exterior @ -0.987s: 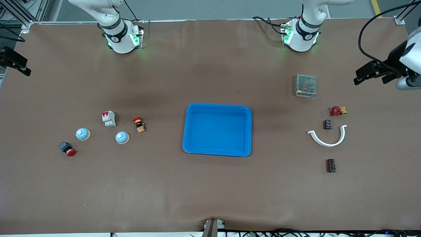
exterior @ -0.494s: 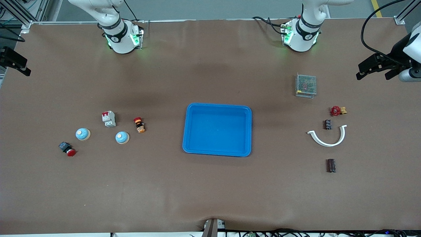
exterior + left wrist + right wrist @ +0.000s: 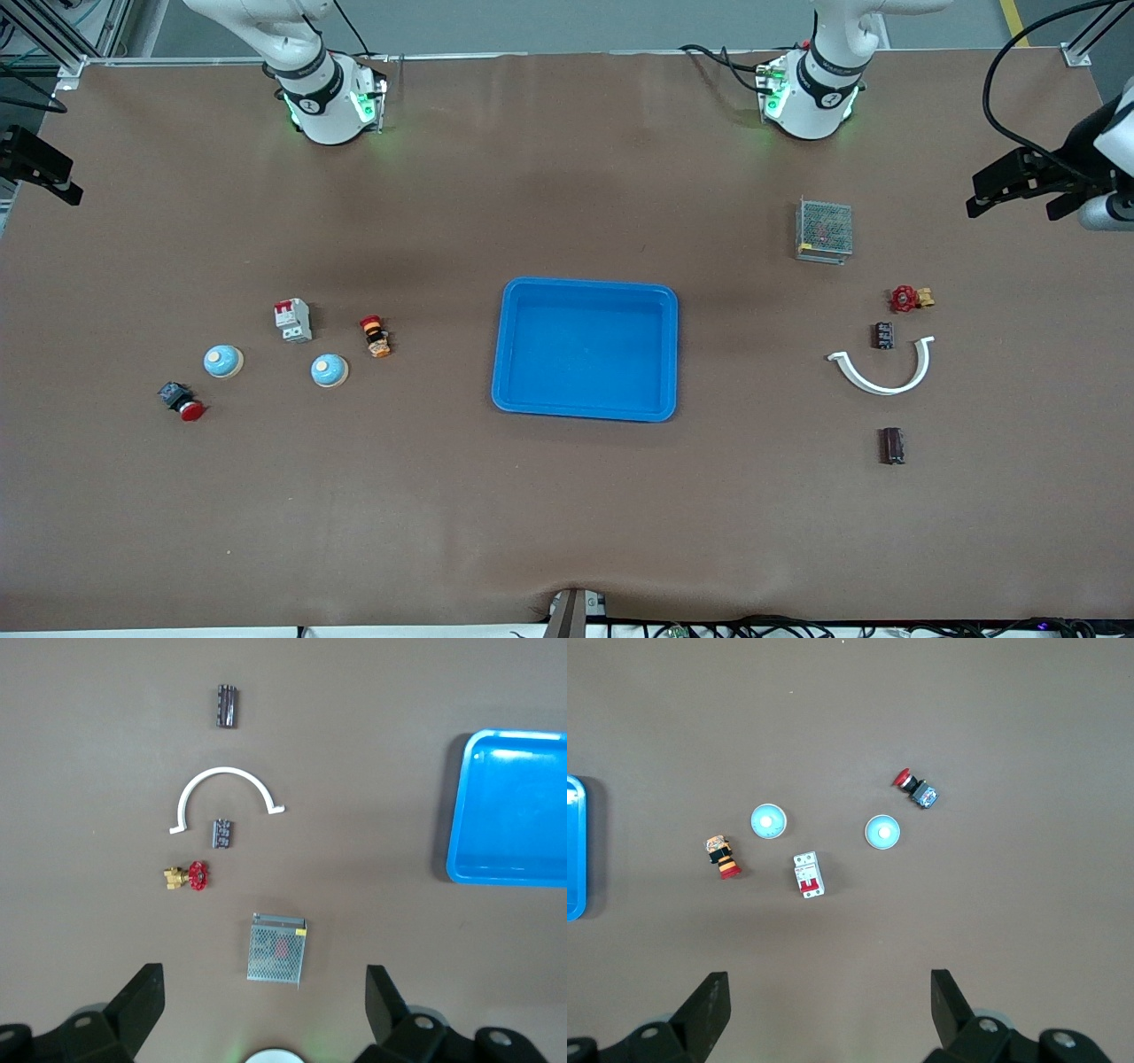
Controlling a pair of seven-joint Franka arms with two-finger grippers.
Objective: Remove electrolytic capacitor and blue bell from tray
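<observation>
The blue tray (image 3: 499,354) sits mid-table with nothing in it; its corner shows in the left wrist view (image 3: 456,806). Two blue bells (image 3: 222,361) (image 3: 329,369) stand on the table toward the right arm's end, also in the right wrist view (image 3: 768,821) (image 3: 881,832). Two dark electrolytic capacitors (image 3: 883,335) (image 3: 892,445) lie toward the left arm's end, also in the left wrist view (image 3: 221,833) (image 3: 227,705). My left gripper (image 3: 1019,182) (image 3: 263,1001) is open and empty, high over its end of the table. My right gripper (image 3: 40,168) (image 3: 830,1001) is open and empty, high over its end.
A metal mesh box (image 3: 824,229), a red valve (image 3: 905,299) and a white curved bracket (image 3: 886,381) lie near the capacitors. A white circuit breaker (image 3: 293,320), a red push button (image 3: 182,400) and a small orange-red button (image 3: 376,336) lie near the bells.
My left gripper has drawn back toward the table edge at its end. The right gripper has barely moved. The objects have not moved.
</observation>
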